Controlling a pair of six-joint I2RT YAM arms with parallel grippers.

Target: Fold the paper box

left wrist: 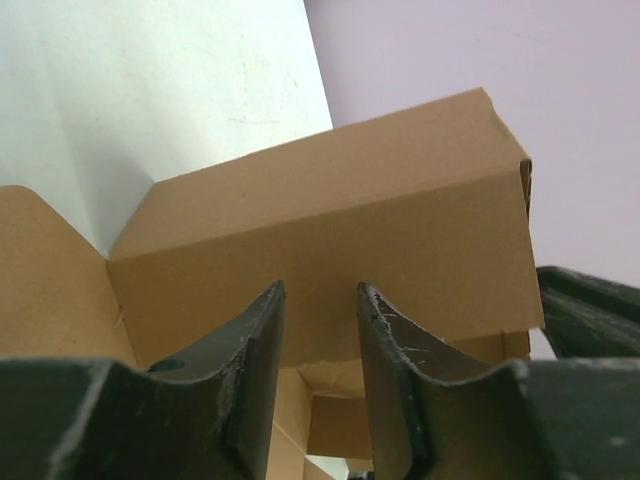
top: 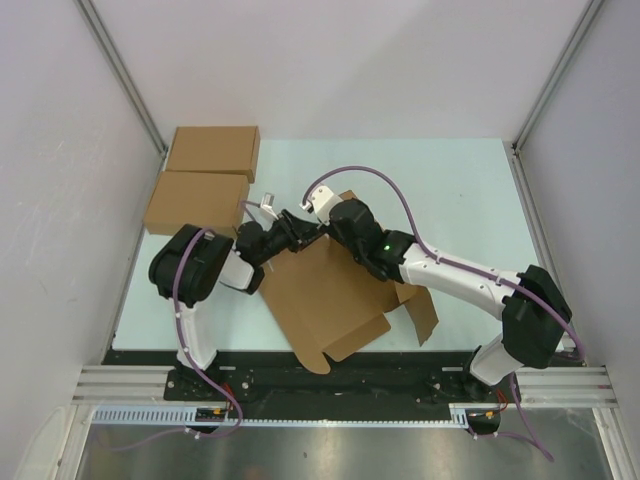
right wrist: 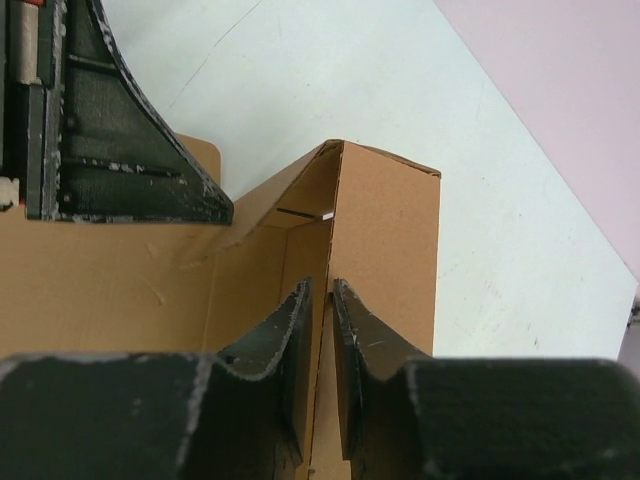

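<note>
Paper box [top: 320, 300]: plain brown matte card, die-cut sheet, walls part-raised. Right gripper [right wrist: 322, 288] pinching thin upright wall edge. Left gripper [left wrist: 320, 288] part-spread, tips at folded wall.

The paper box [top: 325, 290] is made of plain brown cardboard, matt and smooth. Beneath it, the table [top: 460, 190] is seen as a pale, smooth, faintly scuffed surface. Against the box, the right gripper [right wrist: 322, 285] is shown in matt black plastic, scratched pale at the edges.
</note>
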